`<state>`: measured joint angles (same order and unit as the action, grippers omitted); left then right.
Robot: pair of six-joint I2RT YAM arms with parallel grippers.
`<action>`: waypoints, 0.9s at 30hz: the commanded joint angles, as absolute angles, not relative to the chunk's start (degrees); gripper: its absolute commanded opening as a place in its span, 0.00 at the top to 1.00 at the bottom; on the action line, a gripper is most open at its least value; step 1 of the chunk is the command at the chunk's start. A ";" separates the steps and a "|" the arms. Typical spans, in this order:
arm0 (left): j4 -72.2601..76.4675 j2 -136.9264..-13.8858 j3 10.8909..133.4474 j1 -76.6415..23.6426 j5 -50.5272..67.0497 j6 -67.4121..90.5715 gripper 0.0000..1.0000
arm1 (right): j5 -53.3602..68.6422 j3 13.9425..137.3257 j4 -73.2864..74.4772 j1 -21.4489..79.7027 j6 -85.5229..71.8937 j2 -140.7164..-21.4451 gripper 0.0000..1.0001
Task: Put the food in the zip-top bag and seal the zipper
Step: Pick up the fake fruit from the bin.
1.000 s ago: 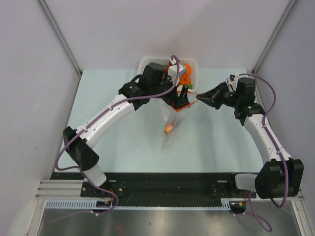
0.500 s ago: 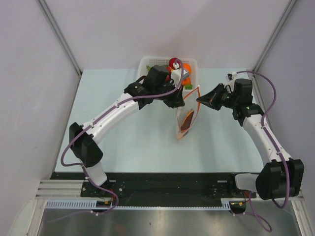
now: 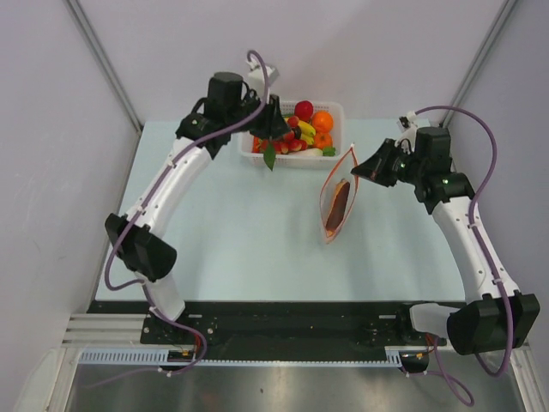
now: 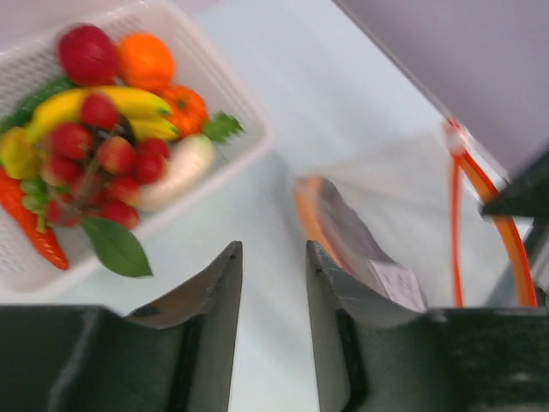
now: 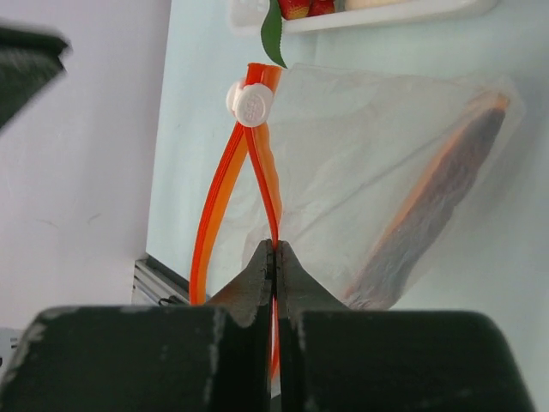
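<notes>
Here, right gripper (image 5: 275, 251) pinched tight on the orange zipper (image 5: 264, 167) of the clear bag (image 5: 360, 146), mouth gaping, brown meat slab (image 3: 340, 204) inside, bag hanging above the table (image 3: 223, 232) beside the white basket (image 3: 250, 148) of toy fruit (image 4: 103, 129), left gripper (image 4: 273, 262) empty, fingers parted, by the basket.

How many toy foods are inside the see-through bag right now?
1. The red-brown meat slab lies inside the zip-top bag, toward its bottom, while the right gripper pinches the zipper. The other foods sit in the white basket. Nothing else shows through the plastic.
</notes>
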<state>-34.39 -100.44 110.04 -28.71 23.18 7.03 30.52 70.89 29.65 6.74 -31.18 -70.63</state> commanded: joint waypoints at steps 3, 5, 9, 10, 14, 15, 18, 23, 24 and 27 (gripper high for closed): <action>-34.11 -112.57 122.95 -21.98 20.30 7.03 0.36 | 29.79 75.58 34.63 6.50 -28.74 -70.22 1.00; -31.74 -115.30 124.01 -20.31 20.83 7.73 0.31 | 30.23 76.81 34.54 6.42 -29.18 -71.19 1.00; -28.57 -119.25 123.84 -18.72 18.55 8.70 0.25 | 30.50 78.31 34.37 6.42 -29.71 -73.73 1.00; -28.39 -120.14 123.75 -18.63 18.11 8.70 0.24 | 30.50 78.31 34.10 6.24 -29.97 -74.78 1.00; -26.56 -123.57 121.74 -17.14 17.58 11.67 0.20 | 31.29 77.78 32.18 5.98 -31.11 -77.69 1.00; -25.41 -124.10 121.03 -16.88 18.19 12.39 0.20 | 31.38 77.70 31.82 5.89 -31.11 -78.22 1.00; -18.84 -124.89 115.60 -16.26 18.89 14.41 0.20 | 31.64 78.13 31.64 5.71 -30.68 -79.98 1.00; -13.63 -128.14 114.96 -16.35 21.35 16.26 0.22 | 31.82 78.40 31.20 5.80 -30.67 -81.91 1.00; -12.84 -128.84 115.66 -16.26 21.62 16.61 0.23 | 31.73 78.49 31.20 5.80 -30.76 -82.26 1.00; -11.26 -130.60 116.10 -16.26 22.15 17.75 0.28 | 31.73 79.10 31.29 5.80 -30.67 -83.14 1.00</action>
